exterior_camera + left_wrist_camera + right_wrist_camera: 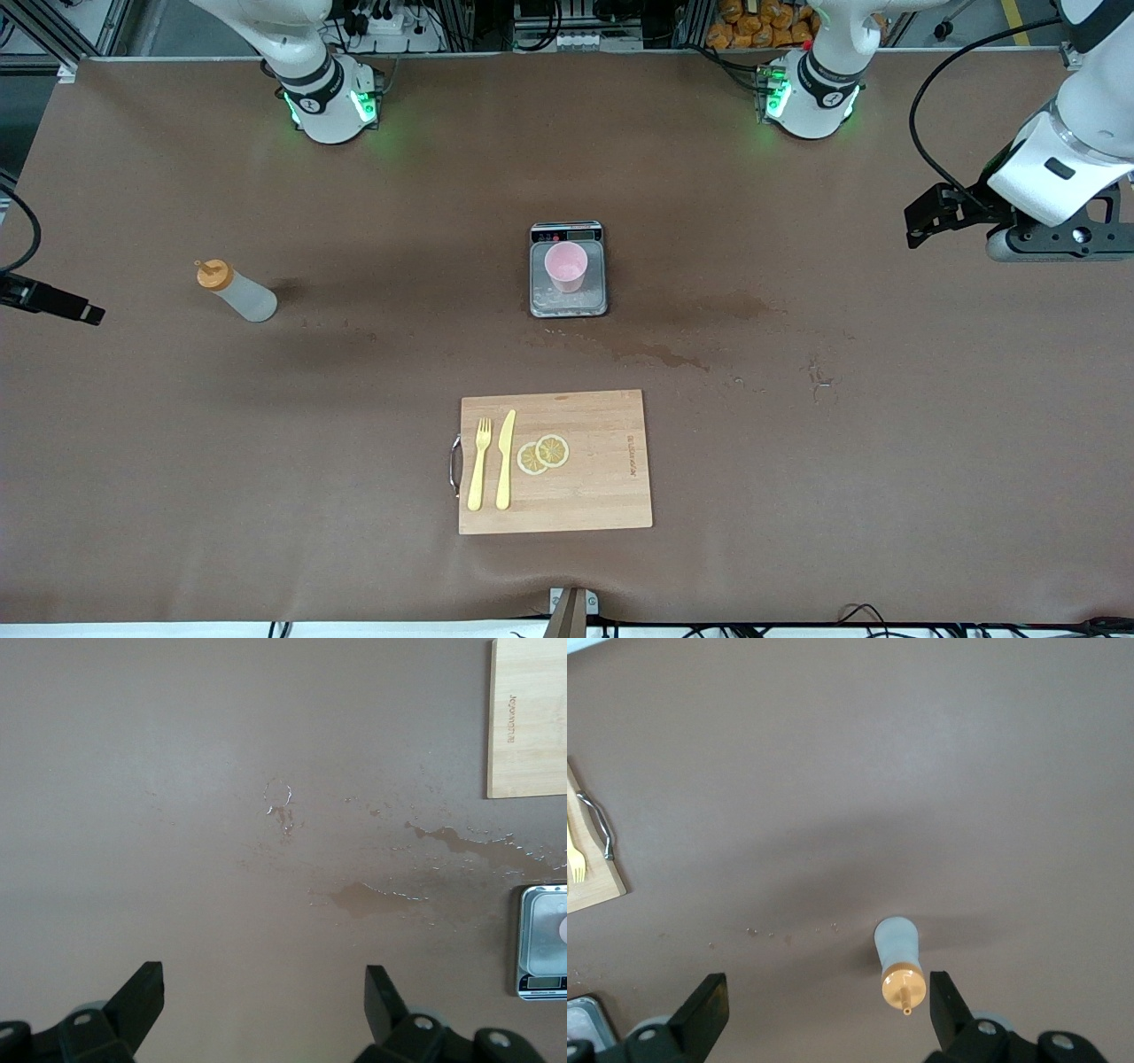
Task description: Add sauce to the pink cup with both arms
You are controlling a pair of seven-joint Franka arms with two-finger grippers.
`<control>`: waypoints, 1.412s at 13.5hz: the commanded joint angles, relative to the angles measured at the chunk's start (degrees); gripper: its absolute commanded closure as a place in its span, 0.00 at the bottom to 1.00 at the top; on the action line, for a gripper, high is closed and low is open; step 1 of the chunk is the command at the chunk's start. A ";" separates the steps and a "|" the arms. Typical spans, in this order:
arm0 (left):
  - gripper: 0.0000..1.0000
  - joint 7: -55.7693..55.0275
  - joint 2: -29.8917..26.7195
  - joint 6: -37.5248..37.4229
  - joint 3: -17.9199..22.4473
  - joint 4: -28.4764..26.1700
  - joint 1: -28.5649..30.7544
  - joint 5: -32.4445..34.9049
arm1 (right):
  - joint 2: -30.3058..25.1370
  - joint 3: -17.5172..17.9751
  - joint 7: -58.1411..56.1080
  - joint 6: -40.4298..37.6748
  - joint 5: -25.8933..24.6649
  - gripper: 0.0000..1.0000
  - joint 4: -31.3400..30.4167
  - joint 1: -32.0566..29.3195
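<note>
Sauce bottle (237, 291) stands on the brown table (354, 425), toward the right arm's end. I see its orange nozzle cap (213, 274) on top, and nothing holds it. My right wrist view looks down on the bottle too (898, 958).

I see the pink cup (565, 267) sitting upright on the steel tray of a small kitchen scale (568, 269) in the middle of the table. The cup and the bottle are well apart.

My right gripper (824, 1014) hangs over the table just beside the bottle. Its fingers (704, 1010) are spread wide and hold nothing. My left gripper (266, 1005) hangs over bare table at the left arm's end, well away from the scale. Its fingers (142, 997) are spread wide too, and they hold nothing.

Nearer to the front camera than the scale lies a wooden cutting board (602, 496) with a metal handle. On it I see a yellow fork (479, 462), a yellow knife (505, 459) and two lemon slices (543, 454). Between the board and the scale there are wet spots (660, 354) on the table.
</note>
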 commanded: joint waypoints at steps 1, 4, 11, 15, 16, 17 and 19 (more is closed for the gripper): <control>0.00 0.36 -0.12 0.61 -0.09 -0.23 0.20 -1.15 | -5.78 0.46 -1.66 2.94 -0.96 0.00 -6.94 0.33; 0.00 0.36 -0.03 0.61 -0.09 -0.23 0.20 -1.15 | -7.11 0.55 -1.04 3.20 -1.49 0.00 -6.85 3.58; 0.00 0.36 0.06 0.61 -0.09 -0.23 0.29 -1.15 | -10.45 0.55 -1.66 7.86 -2.72 0.00 -11.95 3.94; 0.00 0.36 -0.56 0.35 -0.09 -0.14 0.20 -1.15 | -10.80 0.64 -1.74 8.30 -3.07 0.00 -12.30 4.46; 0.00 0.80 -0.56 0.26 0.00 -0.14 0.29 -1.15 | -10.97 0.64 -1.74 8.56 -4.29 0.00 -12.30 5.25; 0.00 1.32 -0.56 0.17 0.00 0.03 0.38 -1.15 | -11.15 0.64 -1.74 8.74 -5.34 0.00 -12.30 5.96; 0.00 2.03 -0.56 -0.01 0.00 0.12 0.46 -1.06 | -11.33 0.64 -1.57 8.65 -5.36 0.00 -12.30 6.14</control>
